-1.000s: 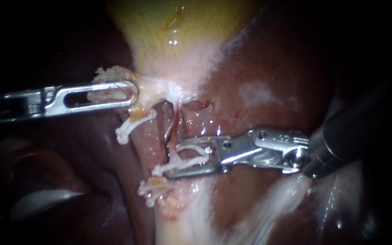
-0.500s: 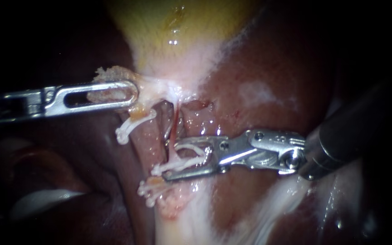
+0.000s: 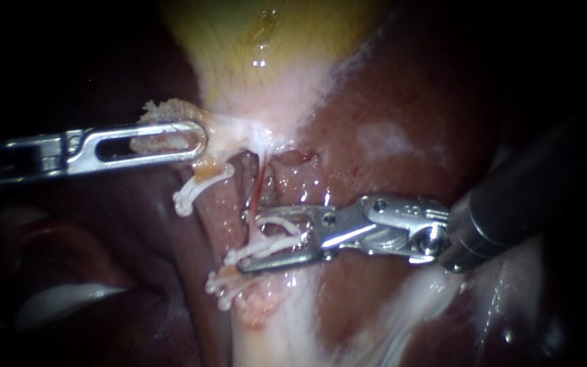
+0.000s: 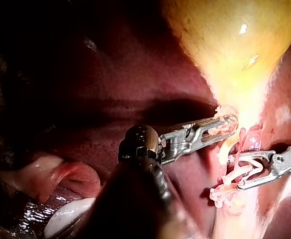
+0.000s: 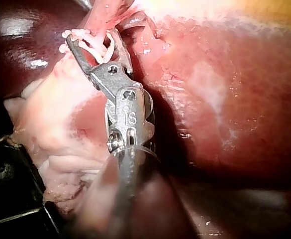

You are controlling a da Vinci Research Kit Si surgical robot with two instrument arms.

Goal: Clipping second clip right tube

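No legible text, label, brand, number or sign in any view

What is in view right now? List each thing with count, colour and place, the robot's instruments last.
gallbladder: one, yellow-green, top centre of the endoscope view.
liver: one, dark red, around everything.
thin tube: one, reddish, running down from the gallbladder.
set clips: two, white, one below the left jaws, one lower.
held clip: one, white, straddling the thin tube.
pale lump: one, whitish, below the left shaft.
left instrument: one, silver, jaws shut on neck tissue.
right instrument: one, silver, jaws shut on the held clip.
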